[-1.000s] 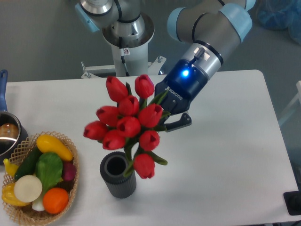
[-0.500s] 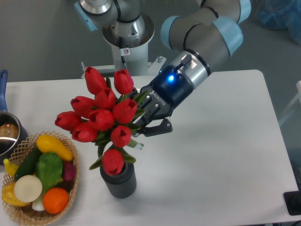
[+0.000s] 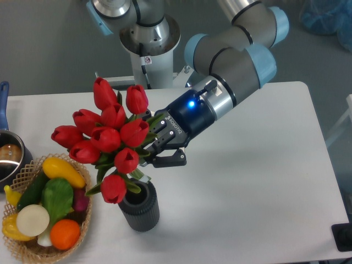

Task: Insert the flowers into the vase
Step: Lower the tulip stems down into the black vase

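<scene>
Flowers (image 3: 104,137) shifted left, over vase (image 3: 140,208).

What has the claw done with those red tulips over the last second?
The claw, shut on the flowers, has swung them left across the picture. The bunch, which hung right of the vase mouth, now leans over its left rim, the lowest bud left of the mouth. Whether the stems are in is hidden. The vase, wicker basket and pot have not moved.
</scene>
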Robot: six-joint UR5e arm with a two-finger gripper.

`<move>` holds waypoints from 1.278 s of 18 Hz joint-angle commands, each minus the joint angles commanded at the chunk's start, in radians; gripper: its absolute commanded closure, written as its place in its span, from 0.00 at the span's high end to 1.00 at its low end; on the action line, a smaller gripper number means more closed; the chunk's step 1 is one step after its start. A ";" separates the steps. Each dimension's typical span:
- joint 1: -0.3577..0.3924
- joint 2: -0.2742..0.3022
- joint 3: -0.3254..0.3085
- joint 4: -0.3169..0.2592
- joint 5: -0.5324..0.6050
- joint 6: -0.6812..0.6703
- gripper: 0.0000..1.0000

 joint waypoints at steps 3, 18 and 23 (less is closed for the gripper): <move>0.003 -0.018 -0.003 0.000 -0.025 0.005 0.21; 0.012 -0.040 -0.060 0.000 -0.046 0.075 0.21; 0.009 -0.046 -0.071 -0.002 -0.045 0.077 0.21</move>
